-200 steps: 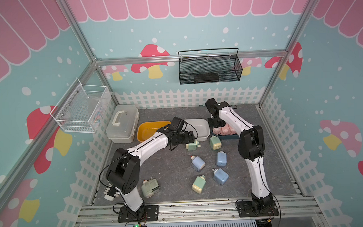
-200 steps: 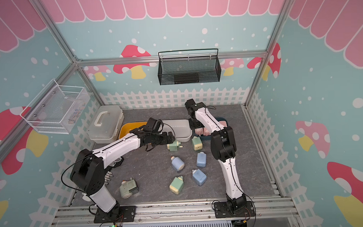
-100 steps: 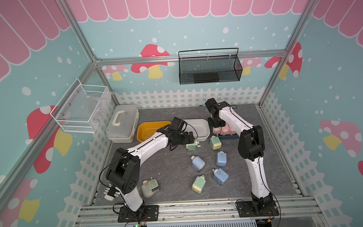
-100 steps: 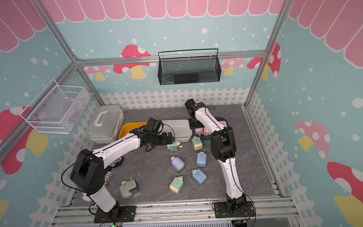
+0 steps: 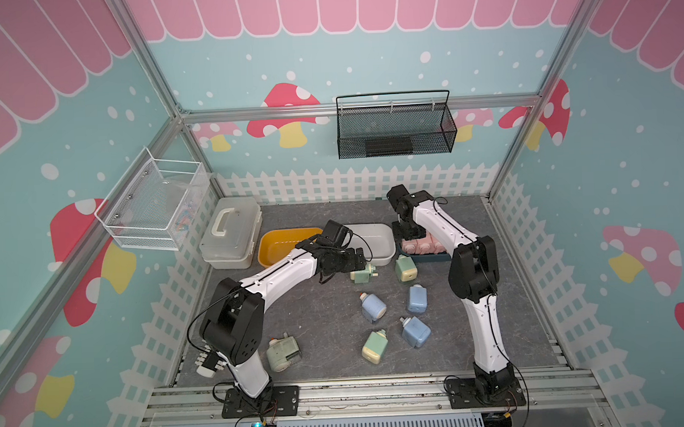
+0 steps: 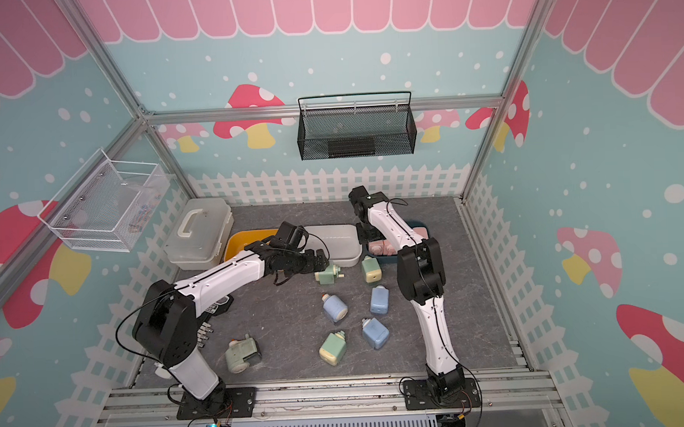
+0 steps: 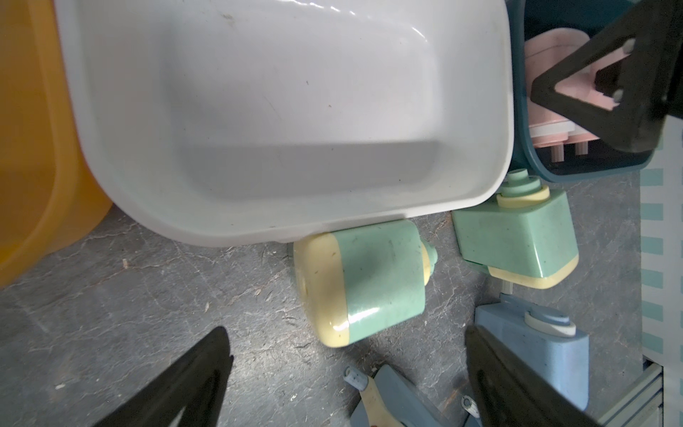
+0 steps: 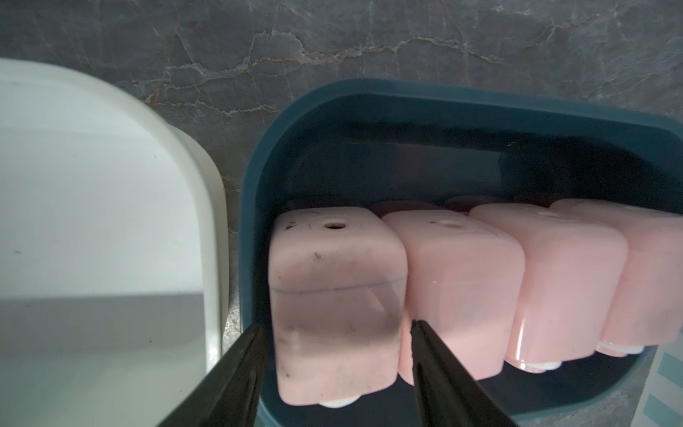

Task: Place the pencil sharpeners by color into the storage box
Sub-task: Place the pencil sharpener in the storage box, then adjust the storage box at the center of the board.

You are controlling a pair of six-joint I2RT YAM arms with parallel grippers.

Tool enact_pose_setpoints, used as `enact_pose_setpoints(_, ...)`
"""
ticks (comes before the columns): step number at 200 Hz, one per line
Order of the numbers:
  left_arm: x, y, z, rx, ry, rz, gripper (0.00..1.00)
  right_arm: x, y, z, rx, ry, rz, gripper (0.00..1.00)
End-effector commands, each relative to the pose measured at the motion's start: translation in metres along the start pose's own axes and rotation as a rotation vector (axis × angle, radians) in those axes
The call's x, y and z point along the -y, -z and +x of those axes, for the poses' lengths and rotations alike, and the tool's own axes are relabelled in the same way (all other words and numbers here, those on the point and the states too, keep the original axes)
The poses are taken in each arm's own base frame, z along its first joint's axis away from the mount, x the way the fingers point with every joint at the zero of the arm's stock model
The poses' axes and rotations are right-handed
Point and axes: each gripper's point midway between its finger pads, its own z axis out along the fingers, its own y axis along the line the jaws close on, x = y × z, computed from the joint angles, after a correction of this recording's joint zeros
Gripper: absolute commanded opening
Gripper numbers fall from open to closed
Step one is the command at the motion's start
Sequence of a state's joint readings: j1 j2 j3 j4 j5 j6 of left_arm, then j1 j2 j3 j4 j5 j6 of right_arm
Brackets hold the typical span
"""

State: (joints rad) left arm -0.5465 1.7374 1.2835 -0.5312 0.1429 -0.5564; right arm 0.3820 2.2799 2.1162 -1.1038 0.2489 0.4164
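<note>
From above, in both top views: shows the left gripper [image 5: 358, 261] spread wide and empty, with a green sharpener [image 5: 363, 275] on the mat just past its tips. Shows the right gripper [image 5: 409, 235] reaching down into the dark blue tray [image 5: 430, 257].

Left wrist: confirms fingers far apart, gripping nothing, that green sharpener on its side just ahead between them, against the white tub [image 7: 221, 229].

Right wrist: shows jaws parted around the end pink sharpener [image 8: 332, 266] in the tray's row, with a slim gap either side.

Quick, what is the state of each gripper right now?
Left gripper: open wide, holding nothing, near a green sharpener.
Right gripper: open, jaws astride a pink sharpener in the blue box, seemingly not gripping.
</note>
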Motion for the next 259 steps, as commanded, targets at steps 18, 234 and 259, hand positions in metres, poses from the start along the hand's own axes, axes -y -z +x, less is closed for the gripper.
enact_pose_setpoints(18,-0.018,0.003,-0.005,0.028,0.008,-0.063,0.99,0.002,0.043,-0.003,0.081,0.000,-0.064,0.75)
enact_pose_setpoints(234,-0.069,-0.051,-0.101,0.083,0.065,-0.095,0.99,0.024,0.142,0.061,0.687,0.112,-0.255,0.99)
enact_pose_setpoints(259,-0.061,-0.051,-0.098,0.080,0.055,-0.084,0.99,0.022,0.141,0.068,0.688,0.124,-0.270,0.98)
